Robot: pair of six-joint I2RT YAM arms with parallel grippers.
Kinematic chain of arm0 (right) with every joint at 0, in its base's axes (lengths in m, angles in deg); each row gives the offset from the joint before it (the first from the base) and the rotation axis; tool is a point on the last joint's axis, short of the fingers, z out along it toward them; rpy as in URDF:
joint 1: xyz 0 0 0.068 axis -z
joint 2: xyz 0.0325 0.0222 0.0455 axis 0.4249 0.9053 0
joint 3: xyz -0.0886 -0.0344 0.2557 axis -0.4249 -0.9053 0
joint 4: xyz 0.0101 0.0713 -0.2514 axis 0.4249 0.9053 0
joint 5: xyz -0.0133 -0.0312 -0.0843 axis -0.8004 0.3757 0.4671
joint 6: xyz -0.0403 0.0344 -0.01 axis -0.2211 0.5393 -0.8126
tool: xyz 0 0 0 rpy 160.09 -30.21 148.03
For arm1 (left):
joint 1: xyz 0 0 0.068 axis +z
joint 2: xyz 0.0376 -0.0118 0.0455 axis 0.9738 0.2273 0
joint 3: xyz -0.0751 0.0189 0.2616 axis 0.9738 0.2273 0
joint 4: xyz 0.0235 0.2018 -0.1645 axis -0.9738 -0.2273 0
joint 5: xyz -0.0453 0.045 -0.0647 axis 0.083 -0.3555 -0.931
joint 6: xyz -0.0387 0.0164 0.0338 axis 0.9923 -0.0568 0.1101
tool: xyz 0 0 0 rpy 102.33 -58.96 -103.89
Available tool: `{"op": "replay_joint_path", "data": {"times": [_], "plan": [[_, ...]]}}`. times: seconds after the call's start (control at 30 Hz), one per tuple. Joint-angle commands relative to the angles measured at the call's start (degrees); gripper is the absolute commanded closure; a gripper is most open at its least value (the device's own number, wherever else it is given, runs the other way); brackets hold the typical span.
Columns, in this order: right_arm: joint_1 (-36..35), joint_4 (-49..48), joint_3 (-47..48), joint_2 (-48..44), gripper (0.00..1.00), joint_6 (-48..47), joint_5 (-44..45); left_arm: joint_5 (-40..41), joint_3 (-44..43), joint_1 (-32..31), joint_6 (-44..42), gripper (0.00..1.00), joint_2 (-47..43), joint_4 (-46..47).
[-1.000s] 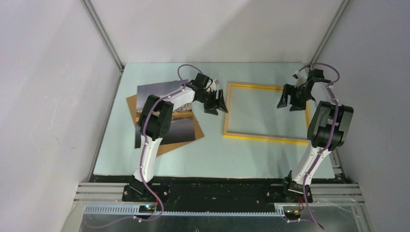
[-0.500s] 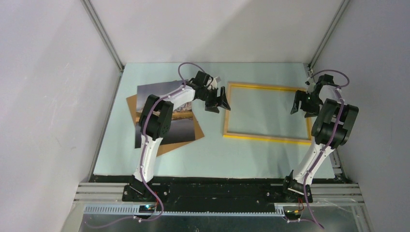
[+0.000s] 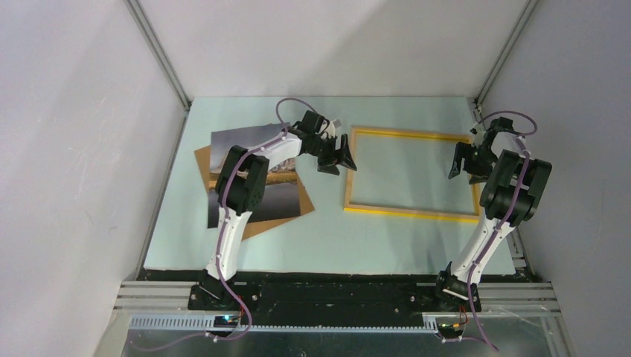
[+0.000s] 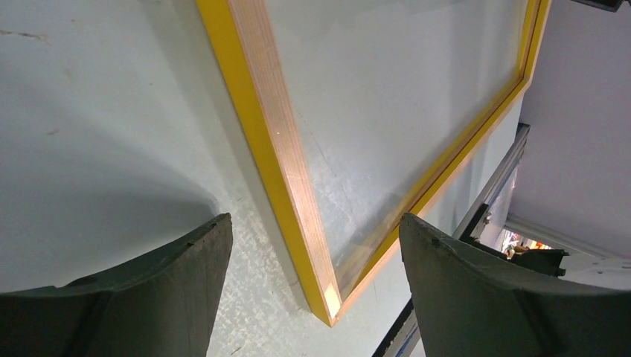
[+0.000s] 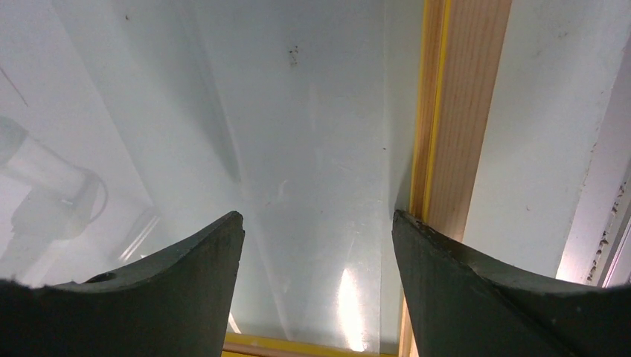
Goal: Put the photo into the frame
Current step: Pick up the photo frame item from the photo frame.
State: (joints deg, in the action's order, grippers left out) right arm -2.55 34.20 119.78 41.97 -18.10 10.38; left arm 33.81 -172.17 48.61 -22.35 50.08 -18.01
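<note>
Tabletop (image 3: 327, 238): pale blue-green and flat; it carries all the things.
Frame (image 3: 409, 211): it lies flat on the right half of the tabletop. Its 4 narrow edges are yellow-orange. The photo is not inside it.
Pane (image 5: 298, 111): it fills the inside of the frame, and the right wrist view shows light mirrored on it.
Backing board (image 3: 202, 160): brown, on the left part of the tabletop. It lies under the photo, and its corners come out at the left and at the near side.
Photo (image 3: 283, 195): it lies on the backing board with the picture side up, a little turned. The left arm (image 3: 242, 182) hides a part of it. A strip of bare tabletop is between it and the frame.
Left claw (image 3: 338, 165): spread wide and holding nothing. It is at the left edge of the frame (image 4: 275, 149), and in the wrist view this edge runs between the 2 fingers (image 4: 186, 275). Whether they touch it, one cannot tell.
Right claw (image 3: 463, 172): also spread and holding nothing. It is over the pane, just beside the right edge of the frame (image 5: 461, 111).
</note>
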Motion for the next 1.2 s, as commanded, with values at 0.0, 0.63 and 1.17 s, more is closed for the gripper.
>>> {"op": "replay_joint_path", "data": {"times": [0.0, 0.63, 1.17], "plan": [[0.1, 1.2, 1.5, 1.4, 0.23, -0.7, -2.0, -2.7, -2.2, -0.6, 1.5, 0.13, 0.7, 2.7], [-4.0, 2.9, 0.6, 1.8, 0.26, 1.5, -13.7, -4.5, 3.6, -1.8, 4.2, 0.19, 0.4, 8.7], [-3.1, 2.0, -0.6, -1.1, 0.25, 1.0, -14.2, -10.3, 6.3, 4.1, 3.4, 0.95, -4.6, 10.1]]}}
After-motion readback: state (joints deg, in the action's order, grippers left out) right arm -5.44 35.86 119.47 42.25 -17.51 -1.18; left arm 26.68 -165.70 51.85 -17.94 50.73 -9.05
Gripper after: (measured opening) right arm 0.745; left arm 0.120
